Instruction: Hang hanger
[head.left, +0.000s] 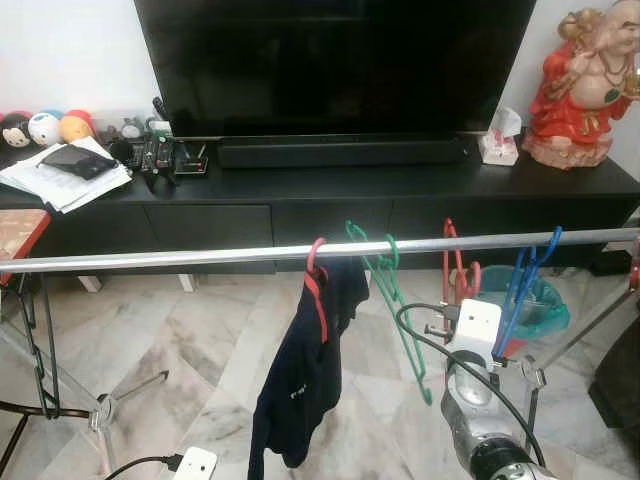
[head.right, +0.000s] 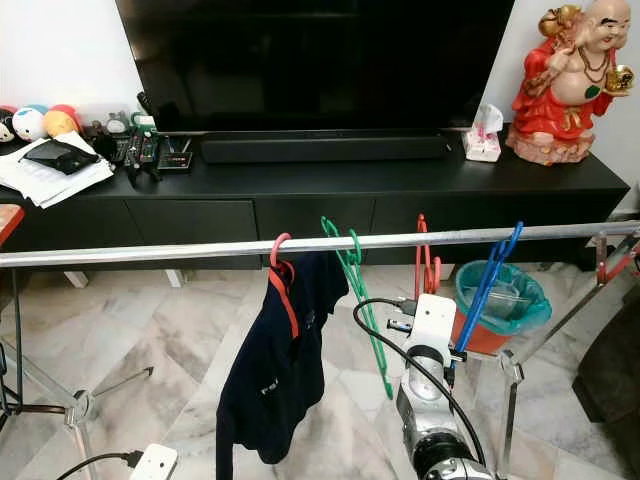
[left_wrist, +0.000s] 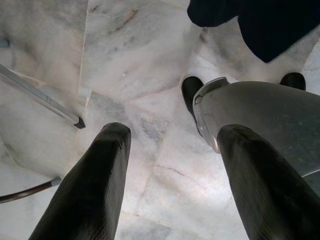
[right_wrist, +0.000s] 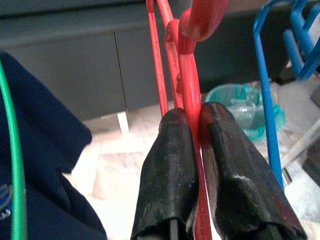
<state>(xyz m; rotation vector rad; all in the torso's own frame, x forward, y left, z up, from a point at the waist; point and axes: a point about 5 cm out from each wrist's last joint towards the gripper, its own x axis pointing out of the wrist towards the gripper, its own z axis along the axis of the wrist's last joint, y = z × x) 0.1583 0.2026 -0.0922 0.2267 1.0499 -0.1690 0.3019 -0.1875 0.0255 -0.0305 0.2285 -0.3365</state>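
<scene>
a black tv (head.left: 335, 60) stands on a long black cabinet (head.left: 330, 205), with a soundbar (head.left: 340, 152) just in front of it. at the cabinet's left end lie papers (head.left: 60, 178) beside round plush toys (head.left: 45, 127) and remotes (head.left: 160, 155). at its right end a red statue (head.left: 580, 85) stands next to a tissue box (head.left: 498, 148). a teal-lined bin (head.left: 525, 305) sits on the marble floor (head.left: 200, 350). a navy shirt (head.left: 305, 370) hangs in front.

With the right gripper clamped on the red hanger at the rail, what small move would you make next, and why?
Probably keep the right gripper shut and lift the hook over the rail. The red hanger's hook is still below the rail, between the green hanger and blue hanger, so it can't hang unaided yet.
</scene>
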